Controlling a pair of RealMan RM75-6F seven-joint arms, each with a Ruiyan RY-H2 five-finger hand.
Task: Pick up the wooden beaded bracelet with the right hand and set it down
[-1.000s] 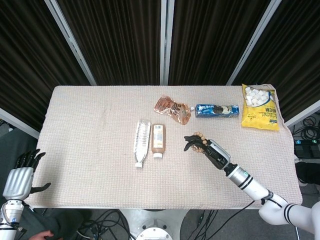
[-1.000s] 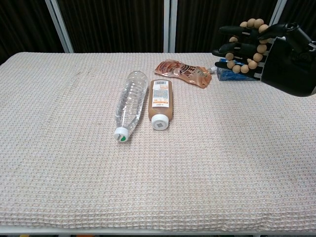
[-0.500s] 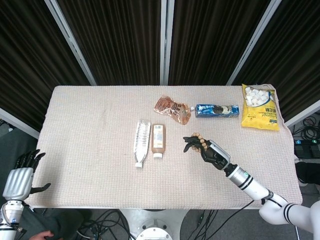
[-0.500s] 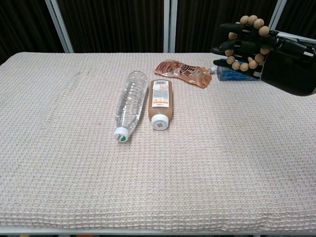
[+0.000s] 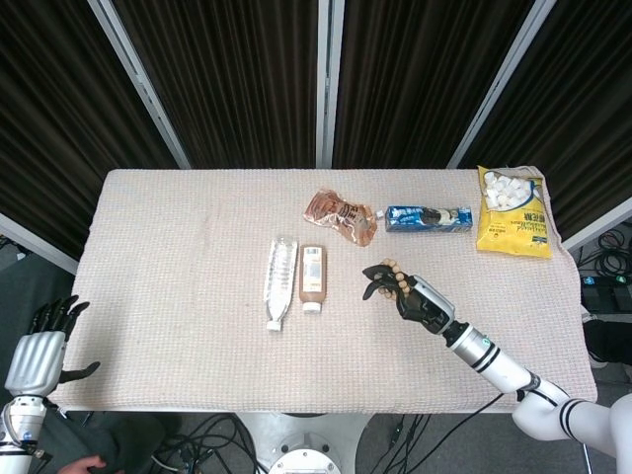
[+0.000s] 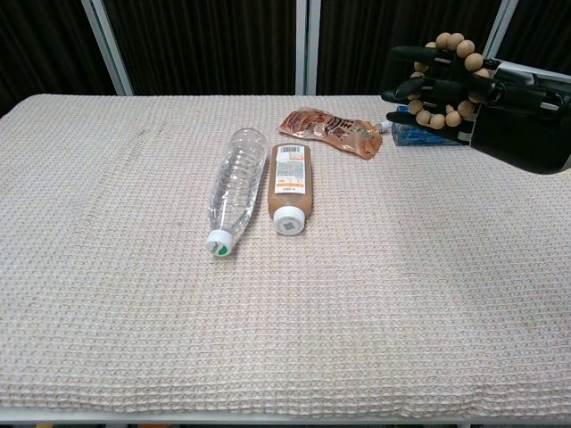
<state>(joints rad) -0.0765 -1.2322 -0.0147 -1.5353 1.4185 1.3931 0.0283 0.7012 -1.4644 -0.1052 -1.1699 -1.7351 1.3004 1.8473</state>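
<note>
One bracelet hangs looped over the right hand's loosely curled fingers, held above the table, right of the brown bottle. Lower it to bare cloth beside that bottle before spreading the fingers.

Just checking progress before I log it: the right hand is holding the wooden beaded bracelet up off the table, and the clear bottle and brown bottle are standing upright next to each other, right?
Not quite. The right hand does hold the wooden beaded bracelet up off the table, but the clear bottle and brown bottle lie on their sides next to each other, caps toward the camera, as the chest view shows.
</note>
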